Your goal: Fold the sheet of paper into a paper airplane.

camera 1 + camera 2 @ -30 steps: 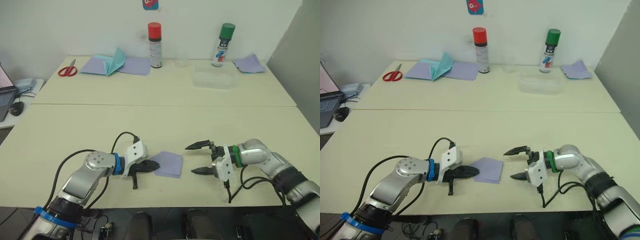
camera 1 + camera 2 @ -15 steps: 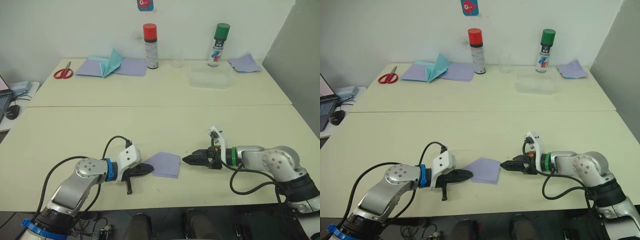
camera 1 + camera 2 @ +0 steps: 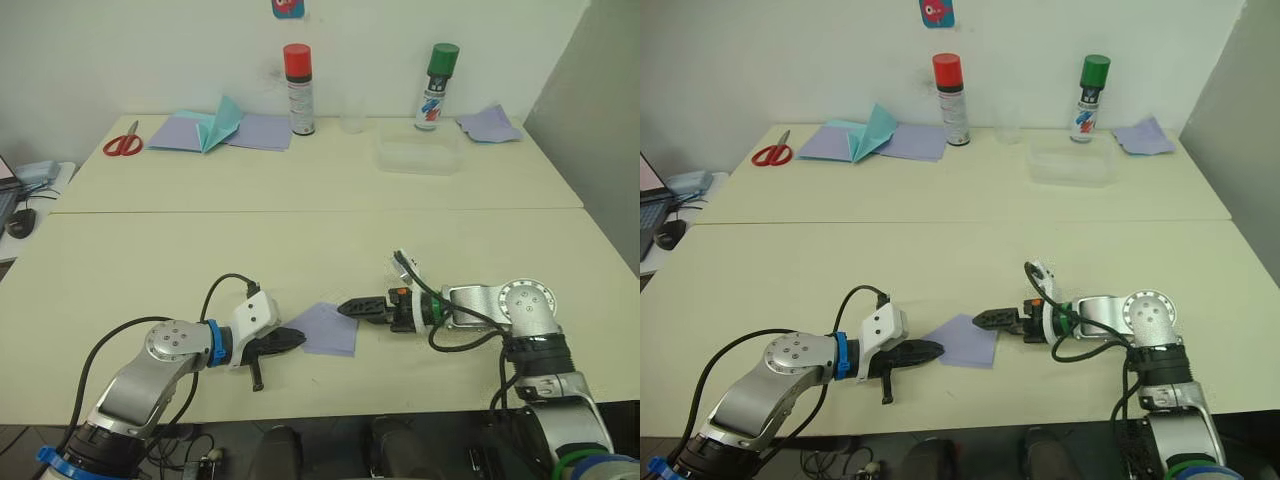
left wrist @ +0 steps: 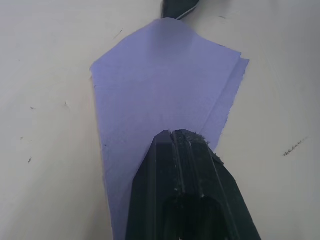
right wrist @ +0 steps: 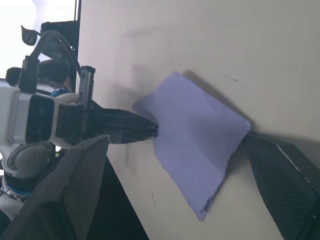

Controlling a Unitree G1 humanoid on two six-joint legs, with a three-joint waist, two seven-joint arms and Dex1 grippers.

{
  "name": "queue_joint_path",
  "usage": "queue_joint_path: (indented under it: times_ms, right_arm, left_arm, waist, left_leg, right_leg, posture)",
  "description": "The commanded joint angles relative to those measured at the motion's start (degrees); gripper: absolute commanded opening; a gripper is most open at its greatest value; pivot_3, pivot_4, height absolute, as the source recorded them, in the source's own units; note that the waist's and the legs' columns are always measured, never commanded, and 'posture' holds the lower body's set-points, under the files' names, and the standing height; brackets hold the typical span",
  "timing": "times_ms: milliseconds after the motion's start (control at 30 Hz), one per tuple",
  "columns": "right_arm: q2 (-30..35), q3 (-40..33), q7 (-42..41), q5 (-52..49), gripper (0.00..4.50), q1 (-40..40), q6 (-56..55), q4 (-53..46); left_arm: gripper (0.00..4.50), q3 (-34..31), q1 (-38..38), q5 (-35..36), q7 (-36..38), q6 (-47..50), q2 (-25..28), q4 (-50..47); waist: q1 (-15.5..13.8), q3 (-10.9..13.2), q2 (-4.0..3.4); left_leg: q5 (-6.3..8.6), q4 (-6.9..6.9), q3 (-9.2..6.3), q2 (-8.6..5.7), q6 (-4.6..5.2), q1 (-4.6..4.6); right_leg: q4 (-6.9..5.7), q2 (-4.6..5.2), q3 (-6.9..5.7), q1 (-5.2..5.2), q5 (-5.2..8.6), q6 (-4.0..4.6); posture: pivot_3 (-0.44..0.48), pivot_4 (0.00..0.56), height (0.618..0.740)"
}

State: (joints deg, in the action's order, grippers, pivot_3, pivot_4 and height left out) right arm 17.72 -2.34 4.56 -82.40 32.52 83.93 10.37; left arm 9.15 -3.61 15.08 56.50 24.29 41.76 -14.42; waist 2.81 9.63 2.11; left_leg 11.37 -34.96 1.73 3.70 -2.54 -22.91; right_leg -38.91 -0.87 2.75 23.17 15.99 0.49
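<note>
Left wrist view: left gripper (image 4: 176,134) jaws closed on sheet of paper (image 4: 160,90), right's spread.

spray can labels, wall sticker, none legible

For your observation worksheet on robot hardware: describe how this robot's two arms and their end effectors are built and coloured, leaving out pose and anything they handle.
Both arms are silver-grey metal with rounded joint housings and loose black cables. The left end effector has two black fingers behind a white block, with a blue ring at the wrist. The right end effector has matching black fingers, a green wrist ring, a small orange mark and a white bracket.
</note>
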Motion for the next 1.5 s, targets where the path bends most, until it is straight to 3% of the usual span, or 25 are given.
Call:
queue_joint_path:
  times_ms: [33,333,433,667,833,967,1067,1400,1500]
  right_arm:
    - [-1.7,-1.6,1.7,1.1,4.46,1.0,1.4,2.3]
    - [-5.8,-2.1,-1.8,6.1,4.46,3.4,1.9,4.1]
    - [-6.1,1.3,-7.7,11.4,4.46,4.8,0.9,3.5]
    - [0.6,17.6,-32.6,28.1,4.46,9.3,-10.6,0.8]
    - [0.6,23.5,-44.1,36.5,4.46,12.2,-17.0,4.1]
    - [-1.8,24.7,-48.8,41.3,4.46,14.6,-19.9,8.6]
    - [-2.9,24.5,-50.5,44.4,3.86,15.3,-21.4,10.5]
    - [-0.1,27.3,-55.8,52.4,0.17,12.1,-26.1,1.5]
    - [0.2,27.7,-56.0,54.0,0.03,10.9,-26.9,-2.0]
  left_arm:
    - [0.00,2.2,2.1,-1.7,-0.9,2.4,0.3,1.0]
    - [0.00,2.9,2.0,-1.7,-1.3,2.6,-0.2,0.9]
    - [0.00,3.2,1.3,-1.9,-1.3,2.6,-0.6,1.4]
    - [0.00,3.1,0.9,-2.2,-1.6,2.4,-0.6,2.0]
    - [0.00,3.2,0.6,-2.6,-2.4,2.0,-1.1,2.5]
    - [0.00,3.1,0.4,-2.6,-2.4,2.1,-1.1,2.6]
    - [0.00,2.8,0.4,-2.6,-2.6,2.1,-1.1,2.7]
    - [0.00,2.5,0.9,-2.5,-2.5,2.5,-0.4,2.4]
    - [0.00,1.8,0.6,-2.1,-1.9,2.9,0.6,2.2]
  waist:
    - [0.2,-0.1,-0.03]
    - [0.4,-0.1,-0.09]
    - [0.4,-0.1,-0.14]
    - [0.4,-0.1,-0.17]
    - [0.3,-0.1,-0.18]
    - [0.2,-0.1,-0.18]
    - [0.1,-0.1,-0.18]
    - [-0.2,-0.1,-0.22]
    - [-0.2,-0.1,-0.21]
  left_leg:
    - [0.00,0.00,-0.01,0.01,0.00,0.00]
    - [0.00,0.00,-0.01,0.01,0.00,0.01]
    - [0.00,0.01,-0.01,0.01,0.00,-0.01]
    - [0.00,0.01,0.00,-0.01,0.00,-0.01]
    - [0.00,0.00,-0.02,-0.01,0.00,-0.01]
    - [0.00,0.00,-0.01,-0.01,0.00,0.00]
    - [0.00,-0.01,-0.03,-0.01,0.00,-0.01]
    - [0.00,0.01,0.05,-0.02,0.00,-0.07]
    - [0.00,0.01,0.01,-0.01,0.00,-0.06]
  right_leg:
    - [0.00,-0.01,0.00,0.00,0.00,0.00]
    - [0.01,-0.03,0.01,0.01,0.00,0.01]
    - [0.02,-0.03,0.00,0.01,0.01,0.01]
    - [0.05,-0.03,-0.02,0.02,0.01,0.01]
    - [0.05,-0.02,-0.04,0.02,0.01,0.01]
    - [0.04,-0.01,-0.04,0.02,0.00,0.00]
    - [0.03,0.00,-0.05,0.02,0.00,-0.01]
    - [0.04,0.05,-0.06,0.07,0.01,0.01]
    - [0.04,0.05,-0.06,0.07,0.01,0.01]
  posture:
    - [0.000,0.150,0.740]
    - [0.000,0.150,0.740]
    - [0.000,0.150,0.740]
    - [0.000,0.150,0.740]
    - [0.000,0.150,0.740]
    - [0.000,0.150,0.740]
    - [0.000,0.150,0.740]
    - [0.000,0.150,0.740]
    - [0.000,0.150,0.740]
